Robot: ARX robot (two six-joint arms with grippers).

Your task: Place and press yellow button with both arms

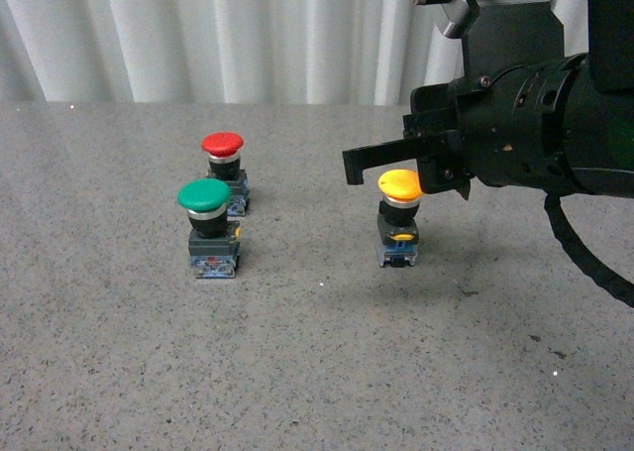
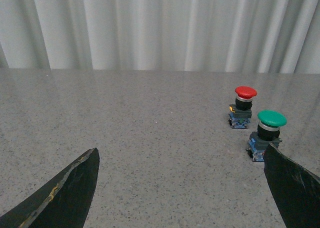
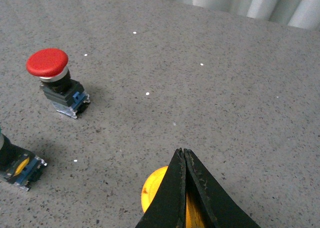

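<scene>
**Front view first: button placed, press not yet certain**

Front view: the yellow button stands on the desk, right of centre and well apart from the green button and red button on the left. It is upright, with its long axis vertical, the domed cap on top and the base down (a yellow tab on the base faces the camera). So placing looks done. The right hand reaches in from the right with its fingers lying just over the cap. I cannot tell from this angle whether they touch it. The left hand is out of frame.

Left wrist view: the left hand is spread wide and holds nothing. It is well above bare desk, with the green and red buttons beyond one finger. The yellow button does not show, so this arm seems to have no part in the press.

Right wrist view: the right hand's fingers are pressed together, pinching nothing, and cross the yellow cap directly beneath them. I judge that the pressing, with the right arm, is what remains.
</scene>
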